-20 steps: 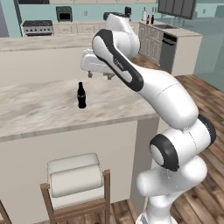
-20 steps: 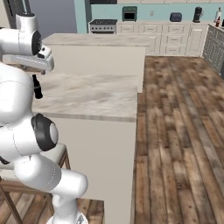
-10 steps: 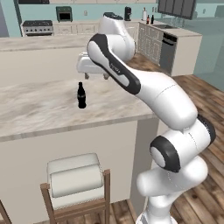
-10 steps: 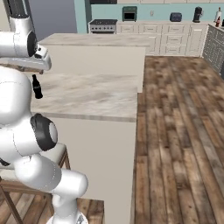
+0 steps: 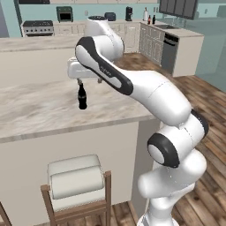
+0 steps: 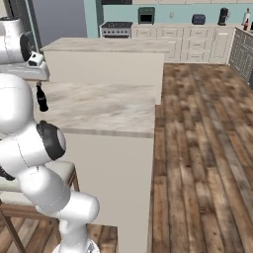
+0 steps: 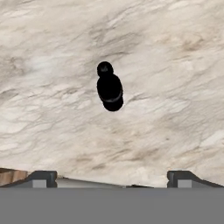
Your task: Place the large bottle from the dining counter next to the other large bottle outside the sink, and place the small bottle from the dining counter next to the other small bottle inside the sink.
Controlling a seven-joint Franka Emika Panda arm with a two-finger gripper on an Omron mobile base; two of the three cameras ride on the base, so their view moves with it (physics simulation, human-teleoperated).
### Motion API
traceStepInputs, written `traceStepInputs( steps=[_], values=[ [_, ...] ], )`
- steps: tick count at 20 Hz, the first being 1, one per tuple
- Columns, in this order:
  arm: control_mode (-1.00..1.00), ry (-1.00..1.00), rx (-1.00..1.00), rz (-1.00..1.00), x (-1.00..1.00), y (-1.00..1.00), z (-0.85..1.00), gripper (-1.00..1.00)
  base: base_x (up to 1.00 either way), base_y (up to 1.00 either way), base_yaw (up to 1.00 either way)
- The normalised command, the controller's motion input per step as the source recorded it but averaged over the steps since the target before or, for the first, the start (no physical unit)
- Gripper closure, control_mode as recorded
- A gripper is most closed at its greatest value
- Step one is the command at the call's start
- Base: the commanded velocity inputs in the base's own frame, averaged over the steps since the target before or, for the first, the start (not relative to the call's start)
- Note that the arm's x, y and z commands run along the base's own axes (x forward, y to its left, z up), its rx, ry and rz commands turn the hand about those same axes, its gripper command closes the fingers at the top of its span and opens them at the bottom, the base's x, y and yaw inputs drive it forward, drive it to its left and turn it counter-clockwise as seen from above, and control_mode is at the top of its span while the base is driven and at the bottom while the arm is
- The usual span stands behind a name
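Ahead of the two-finger gripper (image 7: 112, 177), a small black thin-necked bottle (image 7: 109, 88) is seen upright on the beige marble-patterned countertop (image 7: 175, 65). The hand has been swung near it, jaws spread wide and empty. A descent to grasp is judged next.

Even, bright rendered lighting is seen throughout; no glare, no hot spots. Shadows are soft and faint: none is seen by the small bottle (image 7: 110, 89) in the hand view. The tabletop (image 5: 39, 108) is evenly lit. Base views are slightly soft and pixelated, far cabinets at 12 o'clock least sharp. No edge distortion is noted.
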Motion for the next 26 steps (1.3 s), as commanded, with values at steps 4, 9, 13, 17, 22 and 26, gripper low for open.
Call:
traceStepInputs(
  steps=[4, 9, 13, 17, 22, 26],
  values=[
    [-1.0, 0.15, 0.0, 0.0, 0.0, 0.0, -0.01, -1.0, 0.0, 0.0, 0.0],
    [-1.0, 0.08, 0.0, 0.0, 0.05, 0.0, -0.08, -1.0, 0.0, 0.0, 0.0],
    [-1.0, 0.0, 0.0, 0.0, 0.0, 0.0, 0.0, -1.0, 0.0, 0.0, 0.0],
    [-1.0, -0.09, 0.0, 0.0, 0.0, 0.0, 0.0, -1.0, 0.0, 0.0, 0.0],
    [-1.0, -0.13, 0.0, 0.0, 0.0, 0.0, -0.09, -1.0, 0.0, 0.0, 0.0],
    [-1.0, -0.09, 0.0, 0.0, 0.0, 0.0, -0.16, -1.0, 0.0, 0.0, 0.0]
  ],
)
